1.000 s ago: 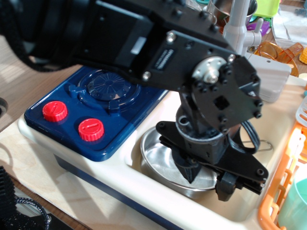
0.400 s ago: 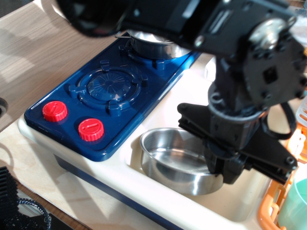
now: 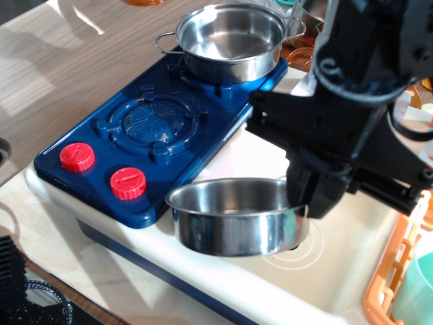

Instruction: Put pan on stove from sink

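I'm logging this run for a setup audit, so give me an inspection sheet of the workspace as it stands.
Surface: pale wood table, toy kitchen unit on it.
Job's things: pan lifted above the sink, drain rings exposed; stove near burner free.
Clutter: two-handled steel pot on the far burner; orange dish rack at right.
Grippers: end effector shut on the pan's right rim.
Cables: black cable looping beside the arm.
Surroundings: black object at lower left; far edge too cropped to tell.
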Motion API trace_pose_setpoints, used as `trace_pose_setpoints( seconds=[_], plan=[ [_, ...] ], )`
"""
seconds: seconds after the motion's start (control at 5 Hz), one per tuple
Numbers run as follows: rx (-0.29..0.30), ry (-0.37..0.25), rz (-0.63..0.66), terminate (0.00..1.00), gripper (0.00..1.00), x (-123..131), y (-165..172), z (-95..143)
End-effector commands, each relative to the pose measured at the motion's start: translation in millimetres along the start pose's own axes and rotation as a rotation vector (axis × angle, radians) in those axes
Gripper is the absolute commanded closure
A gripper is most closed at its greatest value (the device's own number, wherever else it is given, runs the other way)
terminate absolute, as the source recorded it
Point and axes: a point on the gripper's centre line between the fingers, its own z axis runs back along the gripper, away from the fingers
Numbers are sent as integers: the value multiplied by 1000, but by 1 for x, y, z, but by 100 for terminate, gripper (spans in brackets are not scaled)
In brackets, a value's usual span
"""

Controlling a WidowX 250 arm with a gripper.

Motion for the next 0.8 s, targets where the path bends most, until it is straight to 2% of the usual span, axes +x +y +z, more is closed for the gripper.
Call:
trace_pose_setpoints(
  seconds=[0.0, 0.2, 0.4, 0.6],
  plan=[
    [117, -137, -145, 0, 100, -6, 9, 33],
    [190, -187, -305, 0, 100, -10, 21, 44],
    [287, -271, -461, 0, 100, -4, 31, 60],
    [261, -375, -566, 0, 100, -1, 48, 54]
  ],
)
